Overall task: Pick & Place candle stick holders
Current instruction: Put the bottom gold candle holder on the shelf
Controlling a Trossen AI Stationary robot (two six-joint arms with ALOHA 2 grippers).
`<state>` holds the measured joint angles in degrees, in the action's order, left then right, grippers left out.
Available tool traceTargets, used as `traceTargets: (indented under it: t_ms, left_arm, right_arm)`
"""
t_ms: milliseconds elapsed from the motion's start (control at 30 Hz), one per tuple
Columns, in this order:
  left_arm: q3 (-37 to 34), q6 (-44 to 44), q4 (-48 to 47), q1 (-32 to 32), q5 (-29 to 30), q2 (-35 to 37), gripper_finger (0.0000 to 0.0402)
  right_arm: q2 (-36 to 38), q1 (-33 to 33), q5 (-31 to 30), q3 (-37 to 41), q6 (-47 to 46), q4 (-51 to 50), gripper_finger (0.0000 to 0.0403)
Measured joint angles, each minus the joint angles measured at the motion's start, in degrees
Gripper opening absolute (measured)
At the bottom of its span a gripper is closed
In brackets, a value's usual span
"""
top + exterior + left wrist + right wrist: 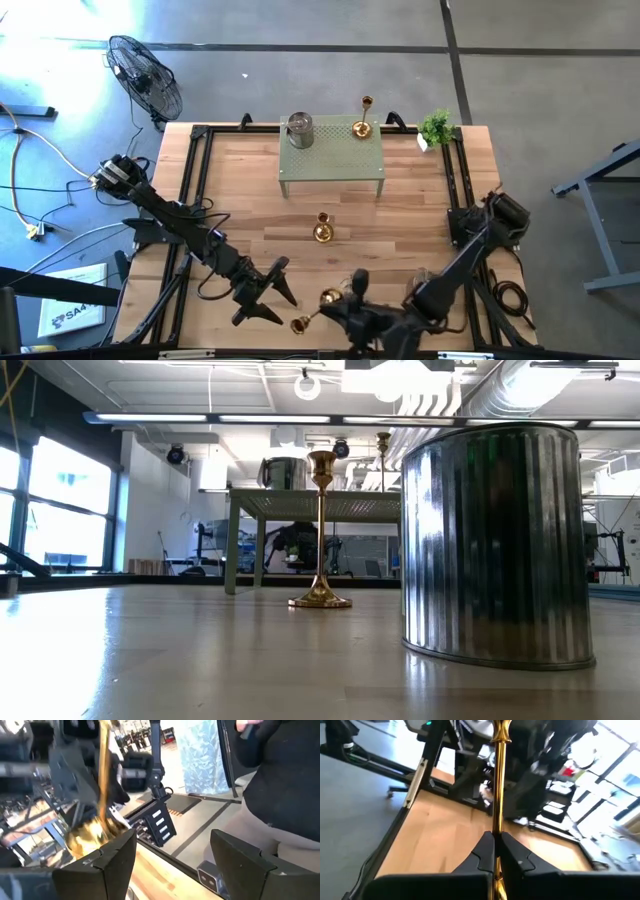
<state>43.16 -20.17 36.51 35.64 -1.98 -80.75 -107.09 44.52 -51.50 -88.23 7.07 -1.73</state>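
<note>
Both arms reach in over the near edge of the wooden table (250, 215), meeting close together. The left arm stretches diagonally from the table's left side, and its left gripper (268, 300) stands with fingers spread apart, nothing between them — in the left wrist view the two dark fingers (107, 865) sit wide, with a gold holder just beyond them. The right arm bends in from the right side, and the right gripper (345, 305) is pinched narrow on the thin stem of a gold candle stick holder (310, 320), which lies tilted near the table's front edge with its cup end toward the left gripper. In the right wrist view the stem (498, 795) runs straight out from between the closed fingertips.

A second gold candle stick holder (322, 230) stands on the bare wood near the table's middle, well apart from both grippers; the low view shows it upright (320, 530). A third gold holder (363, 120) stands on top of the green perforated stand (330, 160) at the far side, toward its right rear corner. A squat silver-grey ribbed holder (299, 130) sits on the stand's left rear part, and another of that kind (495, 545) looms close to the low camera. Whether anything sits inside them cannot be told. A small potted plant (436, 127) stands at the table's far right corner — just beside the stand.
</note>
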Motion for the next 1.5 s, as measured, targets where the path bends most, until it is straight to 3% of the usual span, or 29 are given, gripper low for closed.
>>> traceTargets:
  t_ms: [333,533,733,867,1100,1300,1500]
  left_arm:
    - [0.0,-0.5,-3.1,0.0,0.0,0.0,0.0250]
    - [0.0,0.1,-4.8,0.0,0.5,0.0,0.0250]
    - [0.0,9.4,-3.3,-4.0,9.8,0.0,0.0250]
    - [0.0,12.8,-5.3,-8.1,10.7,0.0,0.0250]
    - [0.0,22.4,-6.2,-16.2,13.3,0.0,0.0250]
    - [0.0,24.5,-7.0,-18.4,14.1,0.0,0.0250]
    - [0.0,23.0,-7.3,-18.4,12.3,1.2,0.0250]
  right_arm:
    - [5.1,6.6,-19.0,0.0,-3.6,-5.1,0.0001]
    - [6.4,7.2,-21.5,0.0,-7.6,-10.6,0.0001]
    - [7.2,5.3,-21.7,0.0,-10.0,-13.7,0.0001]
    - [7.2,4.5,-21.8,0.0,-9.8,-13.6,0.0001]
    - [10.6,3.7,-30.2,0.0,-9.4,-15.3,0.0001]
    - [16.3,1.8,-30.4,0.0,-19.5,-28.3,0.0001]
    - [21.3,0.4,-36.4,0.0,-36.4,-45.9,0.0001]
